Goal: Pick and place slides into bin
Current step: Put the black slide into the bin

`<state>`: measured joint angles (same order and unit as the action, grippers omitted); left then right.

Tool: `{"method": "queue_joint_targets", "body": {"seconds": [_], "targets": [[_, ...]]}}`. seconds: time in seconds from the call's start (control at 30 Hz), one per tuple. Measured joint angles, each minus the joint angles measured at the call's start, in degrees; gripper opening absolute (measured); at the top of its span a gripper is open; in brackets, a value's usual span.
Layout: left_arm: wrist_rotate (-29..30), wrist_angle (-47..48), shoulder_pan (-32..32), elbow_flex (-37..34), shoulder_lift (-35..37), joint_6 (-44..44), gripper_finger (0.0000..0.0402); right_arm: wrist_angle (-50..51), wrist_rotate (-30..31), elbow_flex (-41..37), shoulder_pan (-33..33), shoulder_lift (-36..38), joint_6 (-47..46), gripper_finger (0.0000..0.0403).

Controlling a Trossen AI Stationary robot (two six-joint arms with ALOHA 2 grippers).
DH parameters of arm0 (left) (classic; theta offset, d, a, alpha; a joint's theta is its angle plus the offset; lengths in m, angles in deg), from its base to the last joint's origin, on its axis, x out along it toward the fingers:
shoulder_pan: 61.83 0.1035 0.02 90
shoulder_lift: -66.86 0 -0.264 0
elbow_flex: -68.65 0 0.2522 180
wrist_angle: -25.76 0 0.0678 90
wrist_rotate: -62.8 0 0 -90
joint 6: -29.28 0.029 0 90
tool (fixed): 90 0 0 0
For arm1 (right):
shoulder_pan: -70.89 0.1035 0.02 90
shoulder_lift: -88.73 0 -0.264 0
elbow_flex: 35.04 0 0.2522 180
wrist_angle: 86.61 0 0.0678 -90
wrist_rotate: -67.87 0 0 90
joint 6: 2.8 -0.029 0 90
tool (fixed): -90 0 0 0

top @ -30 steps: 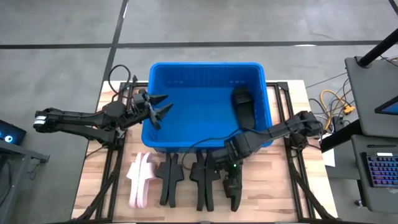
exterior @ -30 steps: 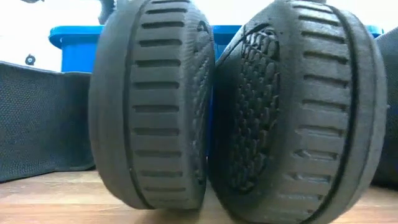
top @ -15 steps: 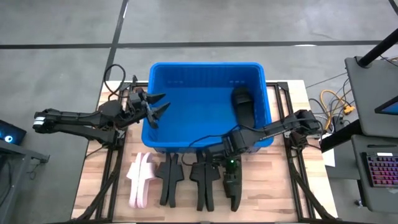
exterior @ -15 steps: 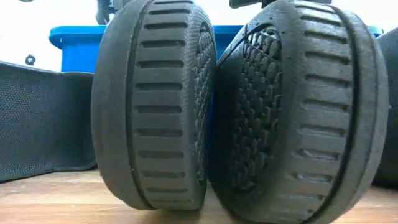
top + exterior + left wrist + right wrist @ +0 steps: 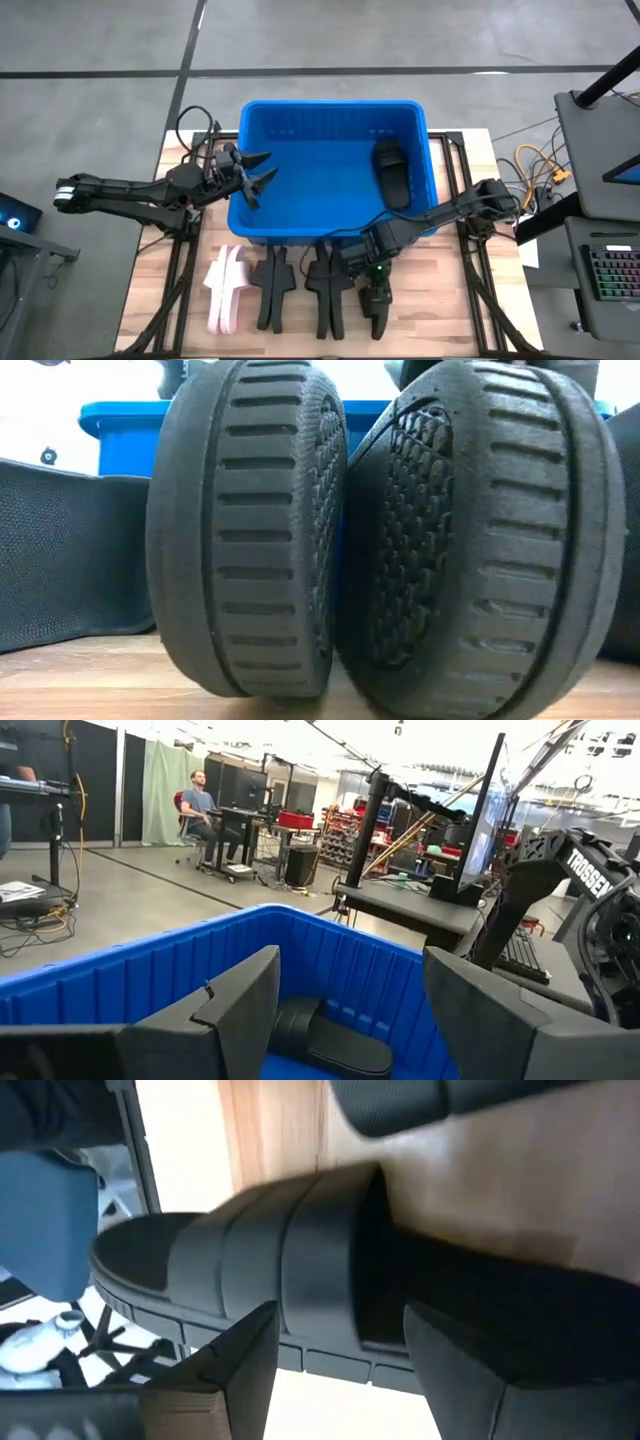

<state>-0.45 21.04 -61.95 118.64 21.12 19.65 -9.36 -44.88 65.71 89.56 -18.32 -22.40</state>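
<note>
Right gripper [image 5: 352, 262], jaws spread and empty, hangs low-centre over black slides [image 5: 330, 290] just below the bin [image 5: 330, 112]; straddle one strap squarely before closing; left gripper [image 5: 255, 172] waits open at the bin's left wall.

Grey concrete floor [image 5: 100, 40], cluttered workshop

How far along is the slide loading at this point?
Done: one black slide lies in the blue bin. In hand: the right hand is open, down at the black slide at the right end of the row, nothing gripped yet; the left hand waits open over the bin's left rim. Left: the pink pair and the black slides standing on the table.
</note>
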Motion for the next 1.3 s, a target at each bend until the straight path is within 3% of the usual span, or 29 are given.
{"method": "queue_joint_targets", "body": {"seconds": [0.3,0.63,0.87,1.03,1.3], "targets": [[0.0,0.0,0.0,0.0,0.0,0.0,0.0231,-3.0,-0.6,-2.3,0.3,0.1,-1.0,0.0206],[0.0,0.0,0.0,0.0,0.0,0.0,0.0231,-7.4,-9.7,-5.0,0.0,0.2,-1.5,0.0206],[0.0,0.0,0.0,0.0,0.0,0.0,0.0231,-12.1,-10.7,-6.7,0.1,0.2,-3.3,0.0199],[0.0,0.0,0.0,0.0,0.0,0.0,0.0231,-13.6,-11.1,-7.3,0.1,0.2,-3.8,0.0163],[0.0,0.0,0.0,0.0,0.0,0.0,0.0231,-13.9,-12.9,-7.3,0.2,0.2,-2.5,0.0064]]}}
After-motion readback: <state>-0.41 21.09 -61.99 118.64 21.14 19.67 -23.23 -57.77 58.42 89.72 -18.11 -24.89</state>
